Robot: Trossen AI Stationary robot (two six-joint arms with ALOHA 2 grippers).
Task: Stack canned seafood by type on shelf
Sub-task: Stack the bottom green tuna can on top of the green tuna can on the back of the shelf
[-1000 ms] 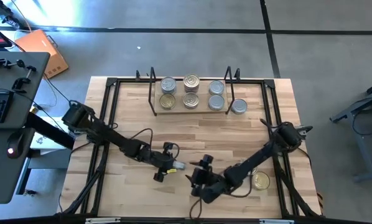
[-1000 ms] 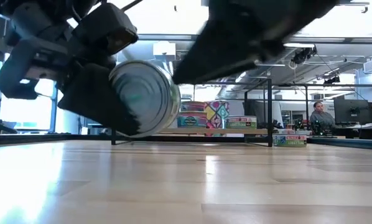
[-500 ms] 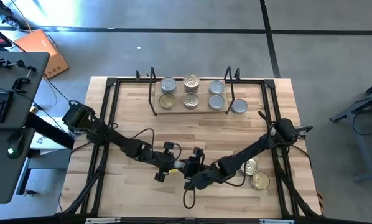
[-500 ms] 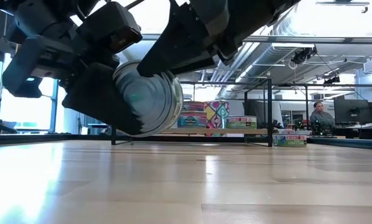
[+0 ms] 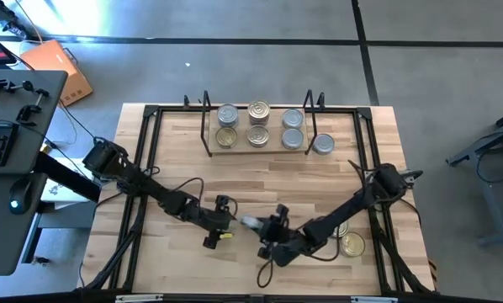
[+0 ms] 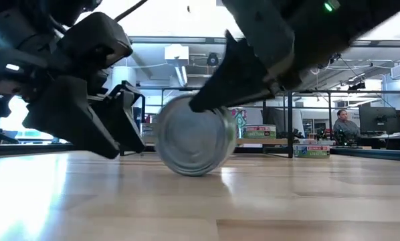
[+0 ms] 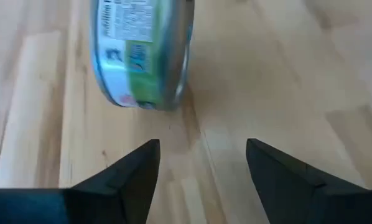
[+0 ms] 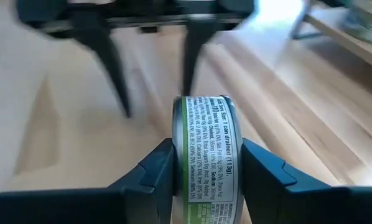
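Note:
A canned seafood tin [image 8: 206, 155] with a green and white label stands on edge between the fingers of my right gripper [image 8: 208, 152], which is shut on it near the table's front middle [image 5: 260, 225]. My left gripper [image 7: 201, 146] is open just left of the tin [image 5: 251, 223], with nothing between its fingers. The shelf [image 5: 273, 148] at the table's far side holds several tins [image 5: 258, 111]. One tin [image 5: 323, 145] stands on the table beside the shelf's right upright. My right gripper pinches the tin across its two flat ends, one finger on each, at the rims [image 8: 177, 155]. The fingers slant down from the table's right side. The tin sits on edge with its labelled wall up. Its lower rim [image 6: 193, 173] is at the tabletop; whether it touches I cannot tell.
Two more tins [image 5: 340, 225] [image 5: 352, 245] lie on the table beside my right arm, near the front right corner. A black frame [image 5: 150, 151] runs around the tabletop. Bare wood lies between the grippers and the shelf.
The tin has passed from my left gripper to my right. The right gripper came in toward the left one and shut on the tin. The left gripper then opened. The tin has gone right and down to the tabletop.

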